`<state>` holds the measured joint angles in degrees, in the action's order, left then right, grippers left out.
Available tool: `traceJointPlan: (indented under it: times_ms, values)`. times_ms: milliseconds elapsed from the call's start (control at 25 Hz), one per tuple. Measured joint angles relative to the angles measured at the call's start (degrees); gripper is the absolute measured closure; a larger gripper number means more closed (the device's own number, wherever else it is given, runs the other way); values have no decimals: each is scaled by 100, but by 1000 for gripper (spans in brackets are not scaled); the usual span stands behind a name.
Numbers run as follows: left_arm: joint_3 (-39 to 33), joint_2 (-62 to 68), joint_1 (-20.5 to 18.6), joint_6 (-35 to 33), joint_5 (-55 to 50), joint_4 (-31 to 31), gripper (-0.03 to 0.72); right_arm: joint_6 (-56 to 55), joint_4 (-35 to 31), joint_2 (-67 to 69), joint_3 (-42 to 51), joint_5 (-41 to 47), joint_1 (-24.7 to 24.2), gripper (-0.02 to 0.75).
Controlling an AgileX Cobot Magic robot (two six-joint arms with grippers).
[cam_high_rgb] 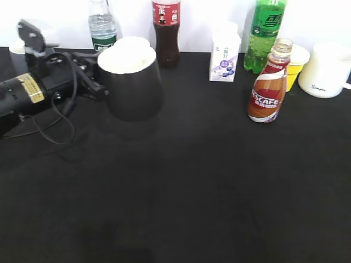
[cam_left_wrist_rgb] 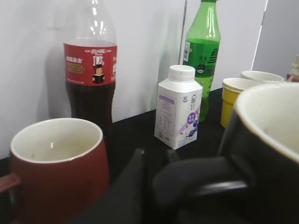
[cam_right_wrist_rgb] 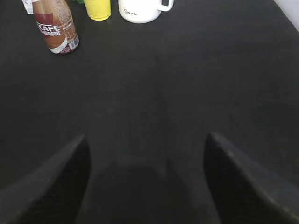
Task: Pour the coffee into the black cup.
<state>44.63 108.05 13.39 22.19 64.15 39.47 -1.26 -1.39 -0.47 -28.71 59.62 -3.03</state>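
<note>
Black cup [cam_high_rgb: 131,82] pinched by its handle in my left gripper [cam_high_rgb: 97,76]. Coffee [cam_high_rgb: 269,82] upright, upper right; my spread right gripper [cam_right_wrist_rgb: 145,154] nearer.

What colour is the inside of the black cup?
White inside the black cup, clearest in the exterior view.

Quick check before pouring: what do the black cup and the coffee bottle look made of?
The black cup: probably glazed ceramic, with a glossy dark outside, white interior and thick rim. The coffee bottle: likely clear plastic, since the light-brown drink shows through, wrapped in a shiny printed label.
</note>
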Motion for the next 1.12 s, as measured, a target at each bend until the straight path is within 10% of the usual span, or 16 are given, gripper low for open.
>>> traceJointPlan:
  times_ms: [120,360,560,800,1120]
  values:
    - [0,2,11,18,0,0,622,0,443,588,-89,-678,0,151]
    - [0,2,17,24,0,159,624,0,399,2789,953,-6032,0,151]
    - [4,2,17,35,0,159,624,-13,1100,4928,1822,-8488,0,151]
    - [4,2,17,35,0,166,624,-892,1363,7482,1824,-10781,0,151]
    - [4,2,17,39,0,172,624,-1490,3776,9754,979,-11967,0,111]
